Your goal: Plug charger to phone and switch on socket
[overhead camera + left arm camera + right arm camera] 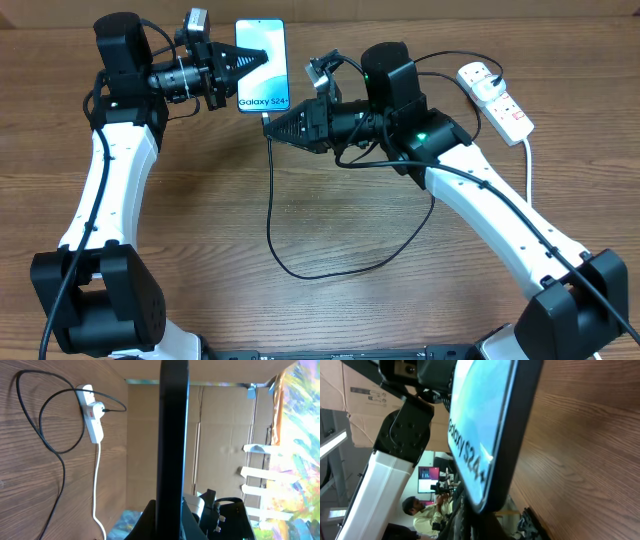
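Here, both arms rise from the near corners of the wooden worktop (350,310) and bend inward toward 12 o'clock. The left arm's wrist points to 3 o'clock. Its left hand (243,65) is closed on the left edge of the Galaxy S24+ phone (265,45), which has its screen facing up. The right arm's wrist points to 9 o'clock. The right hand (272,124) is pinched shut on the connector end of the black charger cable (270,215), right at the phone's bottom edge. The cable loops toward 6 o'clock, then runs to the white power strip (497,98) at 2 o'clock.
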Available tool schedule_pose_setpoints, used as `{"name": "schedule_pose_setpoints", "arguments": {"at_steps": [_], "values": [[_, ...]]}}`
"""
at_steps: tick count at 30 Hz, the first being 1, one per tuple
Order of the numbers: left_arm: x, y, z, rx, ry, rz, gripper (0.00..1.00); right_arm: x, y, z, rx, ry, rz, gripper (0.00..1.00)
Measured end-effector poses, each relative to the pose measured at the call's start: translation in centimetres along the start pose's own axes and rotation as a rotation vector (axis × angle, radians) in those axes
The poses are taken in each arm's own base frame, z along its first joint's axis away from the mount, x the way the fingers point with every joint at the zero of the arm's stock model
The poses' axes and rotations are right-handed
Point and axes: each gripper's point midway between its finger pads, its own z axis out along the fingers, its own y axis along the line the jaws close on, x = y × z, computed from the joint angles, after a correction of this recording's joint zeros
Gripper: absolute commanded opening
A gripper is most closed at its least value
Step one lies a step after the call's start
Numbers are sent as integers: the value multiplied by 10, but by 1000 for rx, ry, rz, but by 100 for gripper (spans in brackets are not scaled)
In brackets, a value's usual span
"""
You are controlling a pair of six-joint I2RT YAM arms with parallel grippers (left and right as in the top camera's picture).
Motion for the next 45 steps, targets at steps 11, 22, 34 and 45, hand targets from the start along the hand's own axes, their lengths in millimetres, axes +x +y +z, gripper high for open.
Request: {"name": "schedule_pose_setpoints", "arguments": {"at_steps": [11,22,34,45], "values": [[2,-1,0,5,13,0,4,0,6,2,-39,21,-8,4],[-1,0,-1,-1,-5,0,4,10,4,2,-42,66,26,4],[-3,0,-3,-1,-11,-1,4,0,3,-7,-49,45,45,4],[-3,0,-3,-1,-11,-1,4,-1,8,-7,-65,41,16,4]]}}
